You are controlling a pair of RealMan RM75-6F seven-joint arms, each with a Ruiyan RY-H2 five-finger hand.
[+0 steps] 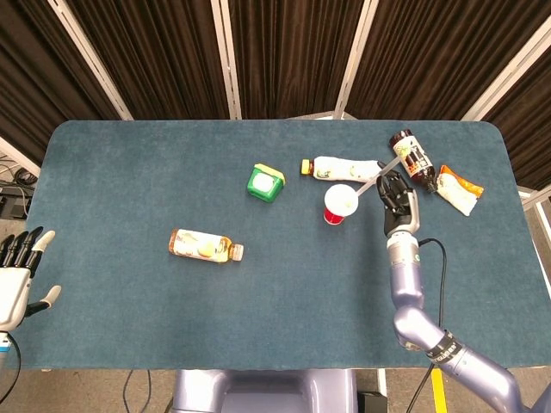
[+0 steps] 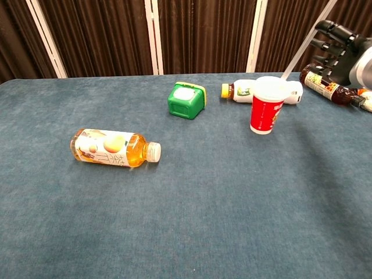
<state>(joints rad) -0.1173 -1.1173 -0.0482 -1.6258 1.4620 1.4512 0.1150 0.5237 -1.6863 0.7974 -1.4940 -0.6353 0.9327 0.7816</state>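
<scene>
- Dark ribbed curtains with pale slanted battens close off the back, behind a broad counter (image 1: 129,327) covered in blue-grey felt.
- Right hand (image 1: 397,200) pinches a thin white straw (image 2: 303,49) that slants down toward the white lid of a red paper cup (image 2: 266,106); the cup stands upright mid-counter, right of centre.
- Judging by this, seating the straw in the lid is the step in hand; it looks to need a steady, aligned downward push without tipping the cup.
- Left hand (image 1: 17,275) hangs off the near-left edge, fingers spread, holding nothing.
- Just behind the cup lies a white yellow-capped bottle (image 1: 337,168); a dark sauce bottle (image 1: 411,156) and an orange snack packet (image 1: 456,188) crowd the far-right corner.
- Open room lies along the near side, past the green square tub (image 1: 265,182) and the lying orange-tea bottle (image 1: 205,246).
</scene>
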